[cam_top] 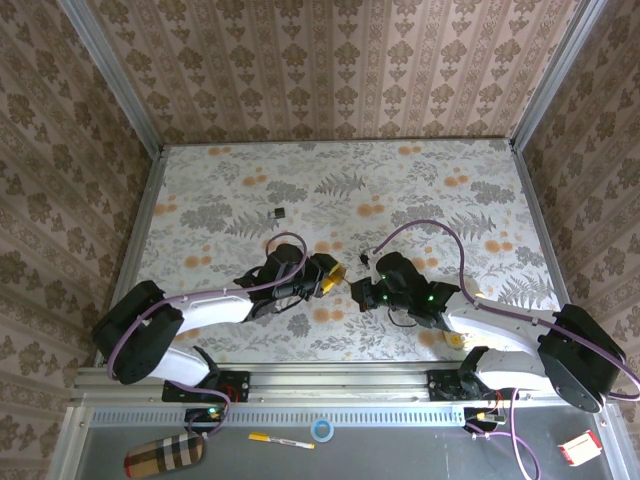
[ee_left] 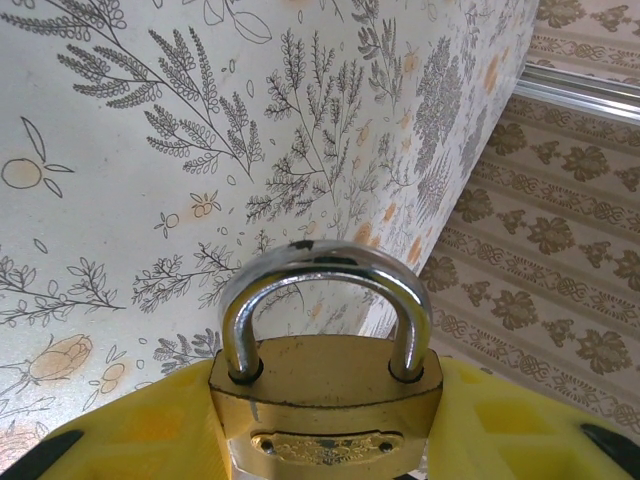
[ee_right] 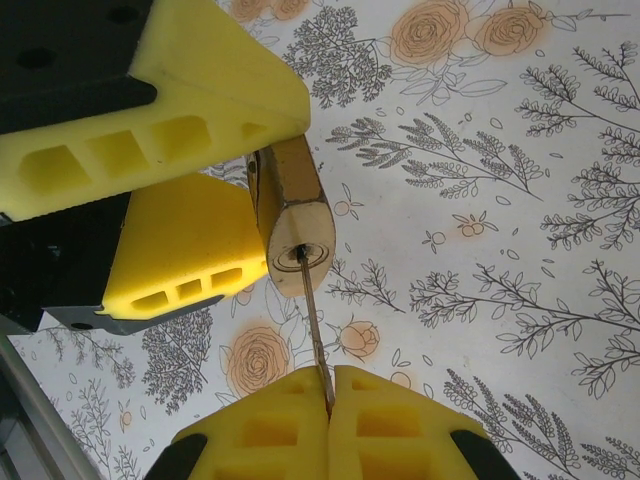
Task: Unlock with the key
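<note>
Table [cam_top: 400, 170] floral-patterned; both my arms low over near middle, tips facing each other. My left end effector [cam_top: 322, 275] grasping brass padlock [ee_left: 325, 400] by body between yellow pads; silver shackle seated in both holes. My right end effector [ee_right: 330, 405] clenched on key [ee_right: 312, 318]: head buried between pads, thin blade sticking out, tip in keyhole on padlock's bottom face. Small dark item [cam_top: 279, 212] lies well apart, farther up table; cannot identify.
</note>
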Tool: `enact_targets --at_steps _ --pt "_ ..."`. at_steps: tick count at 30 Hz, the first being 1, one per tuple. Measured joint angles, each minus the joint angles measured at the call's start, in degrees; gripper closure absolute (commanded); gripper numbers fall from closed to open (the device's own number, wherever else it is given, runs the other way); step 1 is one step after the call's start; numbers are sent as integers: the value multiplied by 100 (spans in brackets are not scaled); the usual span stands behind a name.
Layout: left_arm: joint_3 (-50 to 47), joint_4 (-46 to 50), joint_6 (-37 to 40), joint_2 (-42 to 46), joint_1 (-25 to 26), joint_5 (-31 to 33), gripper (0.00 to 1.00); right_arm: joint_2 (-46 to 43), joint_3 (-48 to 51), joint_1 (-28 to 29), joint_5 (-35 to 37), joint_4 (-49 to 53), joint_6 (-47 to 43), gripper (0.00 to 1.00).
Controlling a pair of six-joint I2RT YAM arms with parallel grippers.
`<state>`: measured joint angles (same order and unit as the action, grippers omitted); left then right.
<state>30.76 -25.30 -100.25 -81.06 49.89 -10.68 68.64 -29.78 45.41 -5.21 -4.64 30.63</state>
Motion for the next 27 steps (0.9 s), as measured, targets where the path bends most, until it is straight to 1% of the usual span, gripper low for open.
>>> enact_targets --at_steps 17,23,27 --pt "92 4 44 -227 116 87 100 48 0 0 28 103 -28 100" --pt "203 166 90 -271 116 57 100 48 -4 4 70 146 -116 100" --pt "284 299 107 -328 120 -9 100 48 -90 72 199 358 -293 100"
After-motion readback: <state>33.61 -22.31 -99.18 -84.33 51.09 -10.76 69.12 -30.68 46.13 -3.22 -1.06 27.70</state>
